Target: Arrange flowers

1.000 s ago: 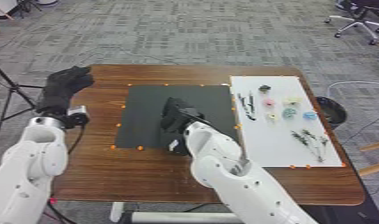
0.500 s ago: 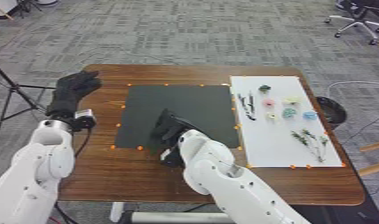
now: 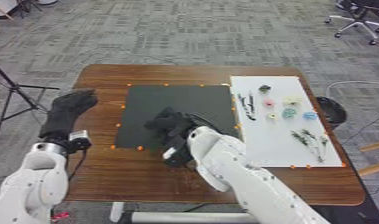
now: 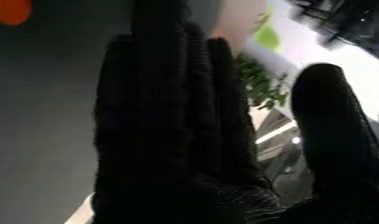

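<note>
Between the left hand (image 3: 70, 106) and black mat (image 3: 154, 97) there's room; the right hand (image 3: 173, 124) obstructs the mat.

Perhaps 6 blooms (image 3: 289, 113), 3 sprigs (image 3: 301, 138)

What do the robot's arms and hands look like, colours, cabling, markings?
Both arms are white with rounded segments and small dark spots like screw holes. The left hand and right hand wear black fabric gloves; the right one's has a fine textured weave. A dark cable hangs by the left wrist.
</note>
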Robot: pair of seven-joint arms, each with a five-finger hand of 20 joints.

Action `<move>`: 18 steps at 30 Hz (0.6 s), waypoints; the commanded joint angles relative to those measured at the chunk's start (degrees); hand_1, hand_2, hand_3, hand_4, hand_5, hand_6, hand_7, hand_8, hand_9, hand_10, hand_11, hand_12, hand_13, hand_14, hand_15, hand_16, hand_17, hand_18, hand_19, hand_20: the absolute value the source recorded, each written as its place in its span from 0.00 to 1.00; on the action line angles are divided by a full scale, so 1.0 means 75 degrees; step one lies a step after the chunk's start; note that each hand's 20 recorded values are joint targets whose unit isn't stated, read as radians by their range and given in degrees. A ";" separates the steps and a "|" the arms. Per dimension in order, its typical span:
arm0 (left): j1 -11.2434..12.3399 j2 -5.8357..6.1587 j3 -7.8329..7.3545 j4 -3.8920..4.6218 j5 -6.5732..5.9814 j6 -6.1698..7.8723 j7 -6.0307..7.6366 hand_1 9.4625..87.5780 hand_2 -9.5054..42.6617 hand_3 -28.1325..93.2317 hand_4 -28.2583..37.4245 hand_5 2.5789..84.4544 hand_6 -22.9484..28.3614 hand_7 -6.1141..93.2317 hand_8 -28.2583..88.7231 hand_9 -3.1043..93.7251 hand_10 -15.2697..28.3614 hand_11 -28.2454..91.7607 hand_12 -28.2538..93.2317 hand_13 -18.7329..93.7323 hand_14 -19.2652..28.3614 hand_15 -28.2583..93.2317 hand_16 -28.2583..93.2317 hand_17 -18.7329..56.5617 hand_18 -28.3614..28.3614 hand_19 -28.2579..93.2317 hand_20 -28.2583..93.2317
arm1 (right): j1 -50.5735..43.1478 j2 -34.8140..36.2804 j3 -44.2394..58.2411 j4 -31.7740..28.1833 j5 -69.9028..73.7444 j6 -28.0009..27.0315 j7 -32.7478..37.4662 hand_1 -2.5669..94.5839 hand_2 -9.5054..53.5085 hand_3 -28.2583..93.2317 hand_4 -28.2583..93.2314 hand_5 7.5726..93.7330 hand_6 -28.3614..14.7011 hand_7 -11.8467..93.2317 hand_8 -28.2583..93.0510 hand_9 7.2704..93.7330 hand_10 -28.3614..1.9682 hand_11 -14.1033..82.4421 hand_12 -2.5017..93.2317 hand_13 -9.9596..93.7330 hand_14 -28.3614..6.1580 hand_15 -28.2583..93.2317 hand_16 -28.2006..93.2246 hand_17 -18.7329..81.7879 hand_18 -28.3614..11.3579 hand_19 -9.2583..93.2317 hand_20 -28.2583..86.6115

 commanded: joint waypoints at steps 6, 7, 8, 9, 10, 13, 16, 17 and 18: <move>0.0381 -0.0135 -0.0251 0.0238 0.0035 0.0144 0.0006 0.23 0.25 0.76 0.12 0.57 0.56 0.24 0.18 0.52 0.70 0.42 0.33 0.49 0.79 0.37 0.25 0.33 0.74 0.34 0.37 | -0.1314 0.1947 0.0967 -0.1214 0.1201 -0.0570 -0.1533 0.17 0.26 0.71 0.19 0.51 0.51 0.22 0.21 0.55 0.32 0.22 0.21 0.65 0.25 0.42 0.48 0.44 0.13 0.51 0.57; 0.0400 -0.0136 -0.0267 0.0216 0.0059 0.0155 -0.0011 0.23 0.25 0.76 0.11 0.57 0.56 0.24 0.18 0.52 0.69 0.42 0.33 0.50 0.79 0.37 0.25 0.32 0.74 0.34 0.37 | -0.1432 0.2020 0.0982 -0.1293 0.1252 -0.0466 -0.1587 0.17 0.26 0.71 0.18 0.51 0.51 0.22 0.21 0.55 0.32 0.22 0.21 0.65 0.25 0.42 0.48 0.44 0.13 0.51 0.57; 0.0418 -0.0131 -0.0278 0.0203 0.0033 0.0174 0.0013 0.23 0.25 0.76 0.11 0.57 0.56 0.24 0.18 0.52 0.69 0.42 0.33 0.49 0.79 0.37 0.25 0.32 0.74 0.34 0.37 | -0.1496 0.2058 0.1019 -0.1346 0.1358 -0.0479 -0.1574 0.16 0.26 0.71 0.18 0.51 0.51 0.22 0.21 0.54 0.33 0.22 0.20 0.65 0.25 0.42 0.48 0.44 0.13 0.51 0.57; 0.0441 -0.0142 -0.0310 0.0184 0.0018 0.0160 0.0001 0.23 0.25 0.76 0.11 0.57 0.55 0.24 0.18 0.52 0.69 0.42 0.33 0.49 0.79 0.37 0.25 0.32 0.74 0.33 0.37 | -0.1596 0.2076 0.1060 -0.1385 0.1448 -0.0546 -0.1615 0.16 0.26 0.71 0.18 0.50 0.51 0.21 0.21 0.54 0.33 0.22 0.20 0.65 0.25 0.42 0.48 0.44 0.13 0.51 0.57; 0.0441 -0.0142 -0.0313 0.0170 0.0001 0.0176 -0.0003 0.22 0.25 0.76 0.11 0.57 0.55 0.24 0.18 0.52 0.69 0.42 0.33 0.49 0.79 0.37 0.25 0.32 0.74 0.33 0.37 | -0.1649 0.2073 0.1071 -0.1382 0.1508 -0.0599 -0.1672 0.16 0.26 0.71 0.18 0.50 0.51 0.21 0.21 0.54 0.33 0.22 0.20 0.65 0.25 0.42 0.48 0.44 0.13 0.51 0.57; 0.0407 -0.0155 -0.0310 0.0144 -0.0013 0.0169 -0.0027 0.22 0.25 0.77 0.11 0.57 0.55 0.24 0.18 0.52 0.69 0.42 0.33 0.49 0.79 0.37 0.26 0.32 0.74 0.33 0.38 | -0.1687 0.1930 0.1123 -0.1268 0.1701 -0.1154 -0.1630 0.15 0.26 0.71 0.18 0.48 0.51 0.20 0.21 0.53 0.35 0.21 0.19 0.67 0.24 0.44 0.49 0.44 0.12 0.51 0.58; 0.0313 -0.0155 -0.0262 0.0141 0.0003 0.0104 -0.0030 0.22 0.25 0.76 0.11 0.57 0.55 0.24 0.18 0.52 0.69 0.42 0.33 0.49 0.79 0.37 0.26 0.32 0.74 0.33 0.38 | -0.1630 0.1722 0.1077 -0.1043 0.1695 -0.1617 -0.1717 0.14 0.26 0.71 0.18 0.46 0.52 0.19 0.21 0.49 0.38 0.20 0.17 0.68 0.25 0.47 0.49 0.44 0.12 0.51 0.58; 0.0298 -0.0152 -0.0251 0.0129 -0.0001 0.0103 -0.0033 0.22 0.25 0.76 0.11 0.57 0.55 0.24 0.18 0.52 0.69 0.42 0.33 0.49 0.79 0.37 0.26 0.32 0.74 0.33 0.38 | -0.1611 0.1633 0.1055 -0.0979 0.1627 -0.1722 -0.1712 0.14 0.26 0.71 0.18 0.45 0.52 0.19 0.21 0.48 0.39 0.20 0.16 0.68 0.25 0.47 0.49 0.44 0.11 0.51 0.59; 0.0285 -0.0159 -0.0245 0.0126 -0.0008 0.0073 -0.0023 0.22 0.25 0.76 0.11 0.56 0.55 0.24 0.18 0.52 0.69 0.42 0.33 0.49 0.79 0.37 0.26 0.32 0.74 0.33 0.38 | -0.1577 0.1561 0.1022 -0.0916 0.1574 -0.1789 -0.1714 0.14 0.26 0.71 0.18 0.45 0.52 0.19 0.21 0.47 0.39 0.20 0.15 0.68 0.25 0.48 0.49 0.44 0.11 0.51 0.59</move>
